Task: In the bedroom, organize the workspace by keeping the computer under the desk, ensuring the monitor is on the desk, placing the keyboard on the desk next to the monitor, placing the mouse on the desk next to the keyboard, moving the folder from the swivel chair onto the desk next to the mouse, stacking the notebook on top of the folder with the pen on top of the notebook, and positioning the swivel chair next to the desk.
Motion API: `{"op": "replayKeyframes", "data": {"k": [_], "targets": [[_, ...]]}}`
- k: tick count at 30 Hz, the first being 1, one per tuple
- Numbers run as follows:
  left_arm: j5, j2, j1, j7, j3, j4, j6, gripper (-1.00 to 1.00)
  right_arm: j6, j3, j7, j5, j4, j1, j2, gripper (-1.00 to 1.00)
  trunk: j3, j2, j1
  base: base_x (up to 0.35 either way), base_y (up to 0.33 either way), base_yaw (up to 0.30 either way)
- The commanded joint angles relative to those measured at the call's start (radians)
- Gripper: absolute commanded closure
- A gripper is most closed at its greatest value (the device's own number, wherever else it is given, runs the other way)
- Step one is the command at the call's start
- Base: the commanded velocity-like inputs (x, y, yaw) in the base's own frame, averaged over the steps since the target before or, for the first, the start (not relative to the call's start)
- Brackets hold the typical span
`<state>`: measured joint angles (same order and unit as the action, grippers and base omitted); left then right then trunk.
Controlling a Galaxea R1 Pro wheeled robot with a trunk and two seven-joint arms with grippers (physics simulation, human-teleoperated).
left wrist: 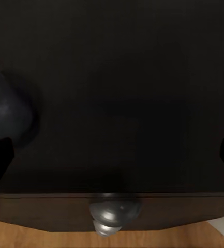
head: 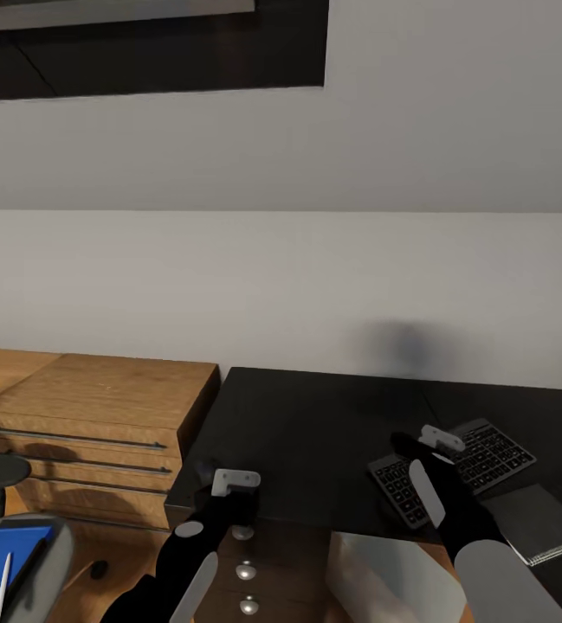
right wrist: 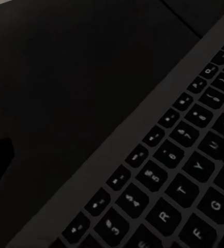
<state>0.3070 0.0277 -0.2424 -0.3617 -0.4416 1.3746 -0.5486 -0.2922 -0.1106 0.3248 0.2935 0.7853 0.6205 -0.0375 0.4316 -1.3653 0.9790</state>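
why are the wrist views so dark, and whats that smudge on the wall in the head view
Left wrist view: the glossy black desk fills most of the frame, with only a dull highlight on the cabinet's round knob. Right wrist view: the keyboard is close, dim and soft. Head view: the smudge is a blurred shadow on the wall.

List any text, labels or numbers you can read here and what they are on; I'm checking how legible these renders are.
"R", "T", "Y", "G": white letters on keys of the keyboard, right wrist view.
"3", "4", "5", "6": digits on the row beside them, faint.
Other key legends: too small or blurred to read.
Keyboard in the head view: legends too small to read.
Desk, notebook, folder: no text.
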Motion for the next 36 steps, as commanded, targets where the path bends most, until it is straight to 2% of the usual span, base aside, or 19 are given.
{"op": "replayKeyframes", "data": {"k": [1, 14, 24, 36], "targets": [[0.011, 0.000, -0.001, -0.009, -0.002, 0.004, -0.003, -1.00, -0.004, 0.001, 0.009, 0.008, -0.003, 0.001, 0.000, -1.00, 0.001, -0.001, 0.000, 0.005, -0.005, 0.000], [0.012, -0.002, -0.001, -0.009, -0.002, 0.022, -0.004, -1.00, 0.004, 0.005, 0.023, 0.009, 0.018, 0.001, -0.005, -1.00, 0.001, -0.001, 0.000, 0.001, -0.001, 0.000], [0.012, -0.002, -0.001, -0.009, -0.002, 0.023, -0.004, -1.00, 0.005, 0.003, 0.027, 0.012, 0.069, 0.001, -0.003, -1.00, 0.001, -0.001, 0.000, 0.000, 0.000, 0.000], [0.014, -0.003, 0.000, -0.007, -0.001, 0.020, -0.006, -1.00, 0.003, 0.003, 0.028, 0.017, 0.078, 0.001, 0.002, -1.00, 0.001, -0.001, 0.000, 0.023, 0.000, -0.166]]}}
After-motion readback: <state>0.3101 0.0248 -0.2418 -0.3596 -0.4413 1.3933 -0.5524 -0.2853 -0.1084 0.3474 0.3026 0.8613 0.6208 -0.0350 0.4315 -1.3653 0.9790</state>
